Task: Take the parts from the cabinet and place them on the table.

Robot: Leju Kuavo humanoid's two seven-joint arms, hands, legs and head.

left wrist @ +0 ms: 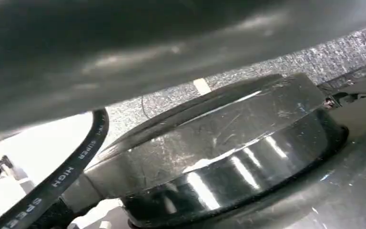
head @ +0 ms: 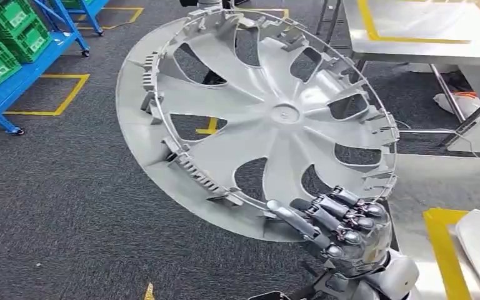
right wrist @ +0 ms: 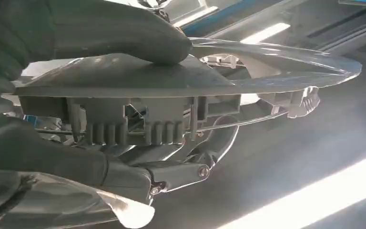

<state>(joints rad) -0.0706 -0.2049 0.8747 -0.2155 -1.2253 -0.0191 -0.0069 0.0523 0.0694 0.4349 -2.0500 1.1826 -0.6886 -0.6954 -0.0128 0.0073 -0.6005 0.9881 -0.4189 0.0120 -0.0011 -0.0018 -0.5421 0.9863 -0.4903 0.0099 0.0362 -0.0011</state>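
Right hand (head: 344, 228) clamps near rim of wheel cover (head: 269, 119), held tilted above carpet, table (head: 412, 31) far right. Looks light, stiff, brittle clips; rim grip safest. Left hand state: cannot tell.

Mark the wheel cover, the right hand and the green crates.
wheel cover (head: 285, 114), head view, on its centre hub.
right hand (head: 340, 226), head view, on the fingers gripping the cover's lower rim.
green crates (head: 6, 34), head view, on a crate's side, blue rack.

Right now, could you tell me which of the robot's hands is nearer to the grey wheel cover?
The right. The right hand grips the wheel cover at its rim, thumb on one face and fingers on the other. I can't place the left hand relative to the cover.
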